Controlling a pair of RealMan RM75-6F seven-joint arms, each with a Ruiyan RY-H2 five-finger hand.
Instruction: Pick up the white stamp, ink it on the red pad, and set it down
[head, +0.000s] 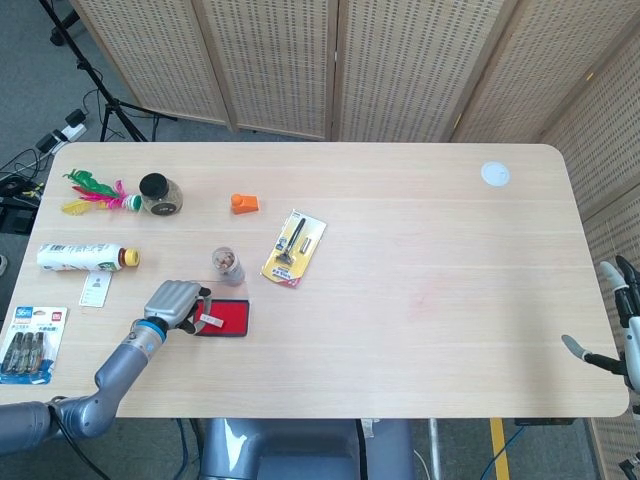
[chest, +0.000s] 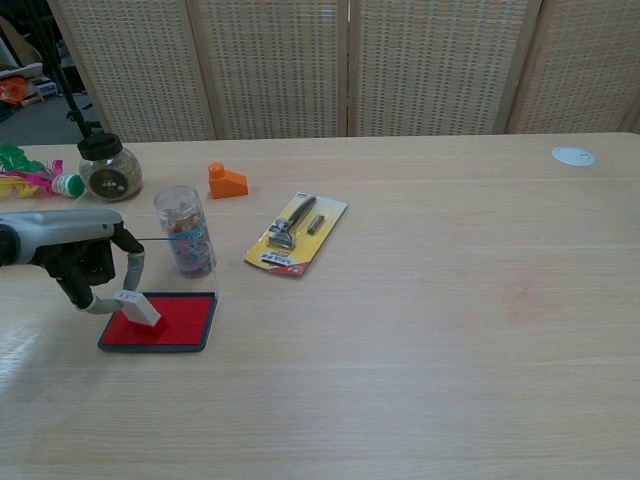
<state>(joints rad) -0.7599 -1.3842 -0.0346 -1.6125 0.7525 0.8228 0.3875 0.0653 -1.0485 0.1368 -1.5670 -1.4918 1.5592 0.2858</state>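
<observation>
Fingers (chest: 128, 268) of the left hand (chest: 85, 262) pinched on the white stamp (chest: 137, 309), thumb on the near side, another finger reaching down from above. Stamp tilted, lower end resting on the left part of the red pad (chest: 170, 321). Pad lying flat near the front left of the worktop (chest: 420, 330), dark-rimmed, with a clear lid standing open along its far edge. Seen from the head camera, left hand (head: 172, 302) knuckles-up just left of the pad (head: 226, 318), stamp (head: 209, 319) poking out over the pad's left edge.

Right hand (head: 618, 320) hanging off the worktop's right edge in the head view only, fingers (head: 577, 346) spread apart, holding nothing.

Just behind the pad, an upright clear tube (chest: 184, 231) with a colourful label. Farther back, an orange block (chest: 226, 181) and a packaged razor (chest: 296, 233) lying diagonally. At far left, a dark-lidded glass jar (chest: 109, 171) beside a feathered shuttlecock (head: 96, 191). Along the left edge in the head view, a bottle lying on its side (head: 84, 258), a small paper tag (head: 94, 289) and a pack of pens (head: 31, 331). Near the far right corner, a small white disc (head: 494, 174).
</observation>
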